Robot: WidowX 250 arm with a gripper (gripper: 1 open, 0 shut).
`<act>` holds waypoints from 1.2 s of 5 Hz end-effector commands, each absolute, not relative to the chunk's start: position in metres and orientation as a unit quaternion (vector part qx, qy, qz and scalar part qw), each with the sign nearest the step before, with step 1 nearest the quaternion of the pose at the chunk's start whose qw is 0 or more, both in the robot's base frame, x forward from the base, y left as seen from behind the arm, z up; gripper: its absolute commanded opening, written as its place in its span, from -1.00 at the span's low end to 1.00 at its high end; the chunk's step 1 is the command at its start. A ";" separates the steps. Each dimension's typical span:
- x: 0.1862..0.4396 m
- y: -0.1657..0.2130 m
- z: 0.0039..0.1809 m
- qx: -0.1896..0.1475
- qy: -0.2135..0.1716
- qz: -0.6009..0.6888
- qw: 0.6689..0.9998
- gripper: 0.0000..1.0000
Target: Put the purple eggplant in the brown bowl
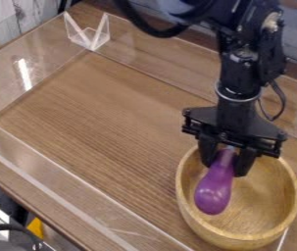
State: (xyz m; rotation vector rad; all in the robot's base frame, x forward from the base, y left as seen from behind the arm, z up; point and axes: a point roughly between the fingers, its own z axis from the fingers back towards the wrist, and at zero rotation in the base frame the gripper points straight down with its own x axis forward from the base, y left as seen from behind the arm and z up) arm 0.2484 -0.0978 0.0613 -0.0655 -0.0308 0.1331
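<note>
The gripper (228, 155) pinches the glossy, light-looking purple eggplant (217, 186) by its top end, probably slippery, hanging over the brown bowl (279, 218).

Wood-grain tabletop (105, 113) fills most of the frame — brown, with fine straight grain running diagonally. Clear acrylic walls (33, 74) fence it in along the left and front edges, catching bright glare. A small clear acrylic stand (86, 32) sits at the far-left corner — V-shaped, upright. Bottom-left corner, outside the wall: something dark with a yellow bit (33, 227), too small to identify.
</note>
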 end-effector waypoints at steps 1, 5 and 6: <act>0.250 -0.100 0.067 -0.043 -0.029 0.053 0.997 -1.00; 0.264 -0.138 0.058 -0.046 -0.031 0.068 0.996 -1.00; 0.265 -0.141 0.057 -0.049 -0.032 0.069 0.996 -1.00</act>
